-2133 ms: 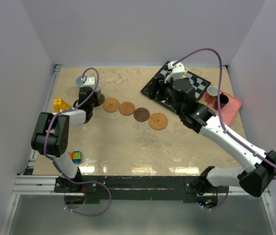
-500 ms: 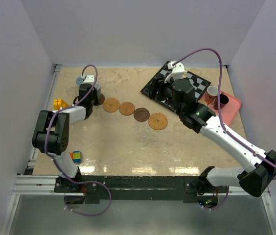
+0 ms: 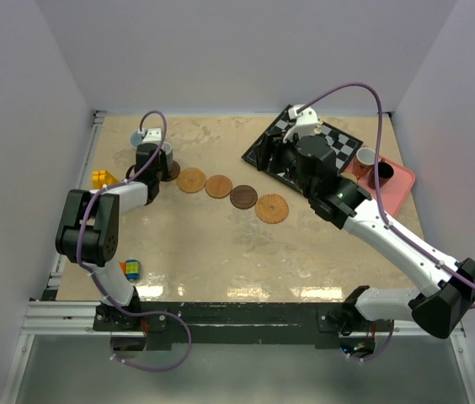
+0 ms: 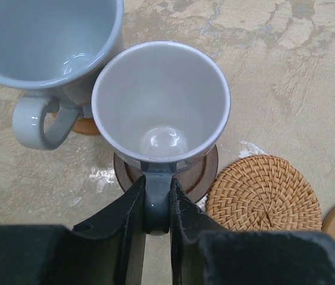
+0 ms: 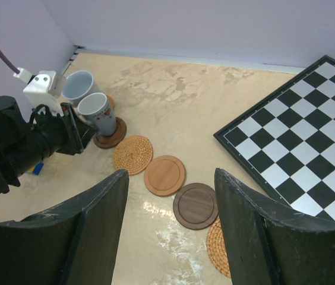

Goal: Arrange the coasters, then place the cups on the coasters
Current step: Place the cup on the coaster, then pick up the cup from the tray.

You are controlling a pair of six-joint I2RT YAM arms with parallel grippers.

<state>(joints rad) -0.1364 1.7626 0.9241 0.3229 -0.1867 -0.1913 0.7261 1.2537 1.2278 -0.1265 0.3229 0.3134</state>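
My left gripper [image 4: 155, 190] is shut on the handle of a grey-white cup [image 4: 161, 101] that stands upright on a dark brown coaster [image 4: 200, 175] at the far left. Touching it stands a pale blue cup [image 4: 43, 41] on a tan coaster [image 4: 87, 126]. From there a row runs right: a woven coaster [image 3: 191, 180], a wooden one [image 3: 218, 186], a dark brown one [image 3: 243, 197] and another woven one [image 3: 271, 208]. My right gripper [image 5: 170, 173] hangs open and empty above the chessboard. A white cup [image 3: 365, 157] and a black cup [image 3: 384, 172] stand on the pink tray [image 3: 397, 189].
A chessboard [image 3: 338, 143] lies at the back right, partly under the right arm. A yellow toy [image 3: 103, 179] sits near the left edge, and a small coloured block [image 3: 131, 269] lies at the front left beside the left arm's base.
The left wrist has shifted slightly toward the back with the grey-white cup in its grip. The right arm has not moved.
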